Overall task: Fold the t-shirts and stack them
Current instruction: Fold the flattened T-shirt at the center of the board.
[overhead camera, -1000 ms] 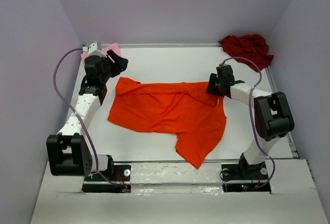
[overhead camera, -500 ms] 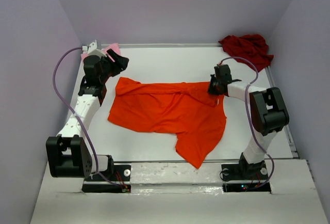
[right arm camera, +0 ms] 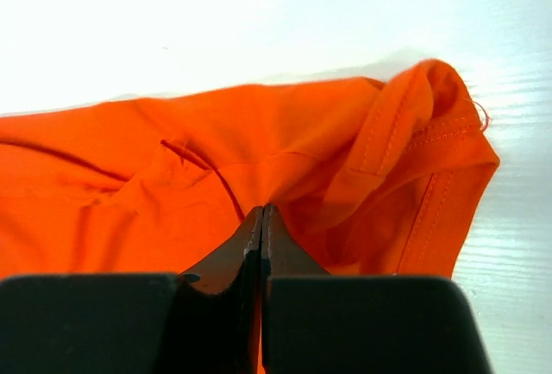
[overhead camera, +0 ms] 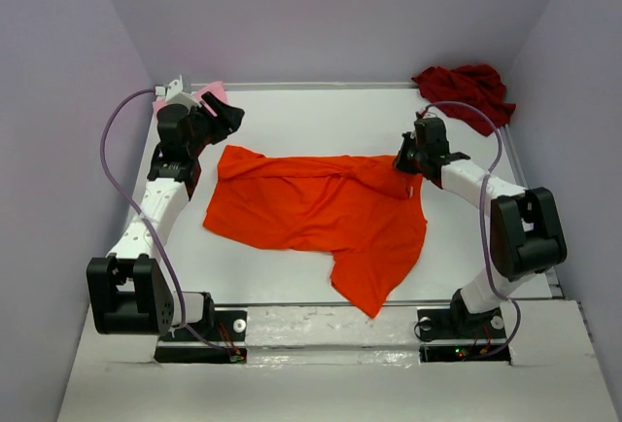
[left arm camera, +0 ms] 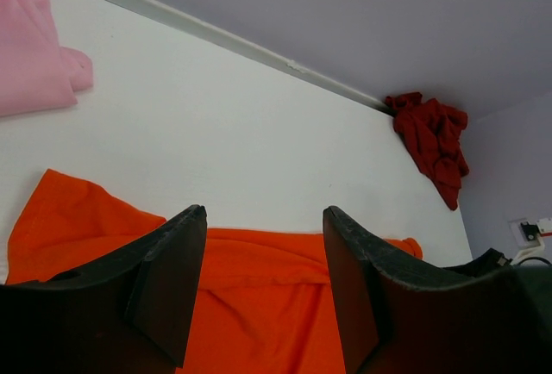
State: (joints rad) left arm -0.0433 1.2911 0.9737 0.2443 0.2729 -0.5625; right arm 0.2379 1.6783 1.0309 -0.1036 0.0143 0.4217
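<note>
The middle t-shirt (overhead camera: 321, 213) lay across the centre of the tabletop (overhead camera: 321, 116), one part reaching toward the near edge between the arm bases. The far-left t-shirt (overhead camera: 216, 97) sat in the far left corner, just behind the left tool (overhead camera: 225, 116), which hung near the middle t-shirt's far left corner. The far-right t-shirt (overhead camera: 466, 91) lay at the far right corner, well apart. The right tool (overhead camera: 406, 164) met the middle t-shirt's far right edge.

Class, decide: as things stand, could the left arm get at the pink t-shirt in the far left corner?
Probably yes. The left arm has its jaws open and empty, close beside the pink t-shirt, with only bare table between them.
</note>
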